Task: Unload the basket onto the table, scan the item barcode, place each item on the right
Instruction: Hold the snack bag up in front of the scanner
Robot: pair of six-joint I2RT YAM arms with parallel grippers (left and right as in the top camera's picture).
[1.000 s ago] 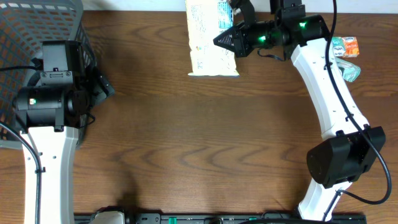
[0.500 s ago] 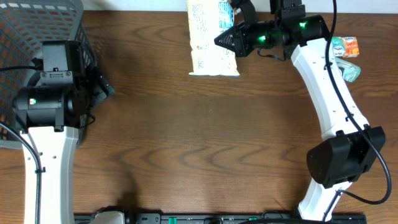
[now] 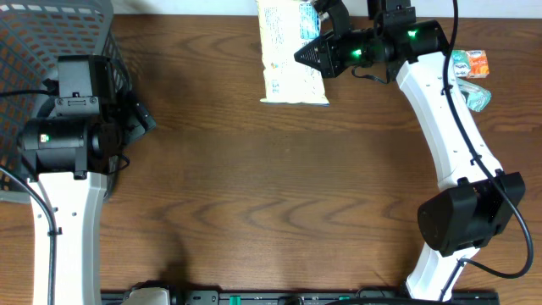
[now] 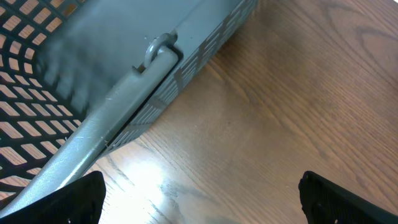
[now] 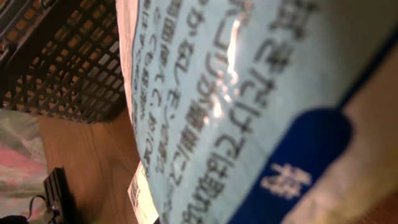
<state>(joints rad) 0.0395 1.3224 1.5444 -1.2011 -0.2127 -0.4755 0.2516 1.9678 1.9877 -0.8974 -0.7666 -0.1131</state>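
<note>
The wooden counter (image 3: pixel 279 186) fills the overhead view. A grey mesh basket (image 3: pixel 34 34) stands at its far left corner. The left wrist view shows the basket's rim and folded handle (image 4: pixel 155 74) close up, above bare wood.

The right arm (image 3: pixel 440 119) reaches from its base at the near right up to the far edge. The left arm (image 3: pixel 63 195) stands along the left side, just beside the basket. It has not moved since a second ago.

The snack bag (image 3: pixel 284 51), pale with blue print, is at the far middle of the counter. Its top runs out of the overhead picture. Compared with a second ago, it sits a little further right and slightly nearer. Its lower edge has shifted by the same small amount.

The right hand (image 3: pixel 306 52) is clamped on the bag's right edge, and has drifted right with it. In the right wrist view the bag (image 5: pixel 236 93) fills nearly the whole picture, with tilted Japanese lettering and a dark blue patch. A small striped label at its lower left may be the barcode, but it is too small to be sure. The basket (image 5: pixel 62 56) shows behind it.

The left hand (image 4: pixel 202 208) holds nothing. Its fingers are spread wide apart over bare wood by the basket wall.

At the far right edge lies a small orange and green packet (image 3: pixel 470 63). A clear teal wrapper (image 3: pixel 477 95) lies just beside it. Neither has moved.
</note>
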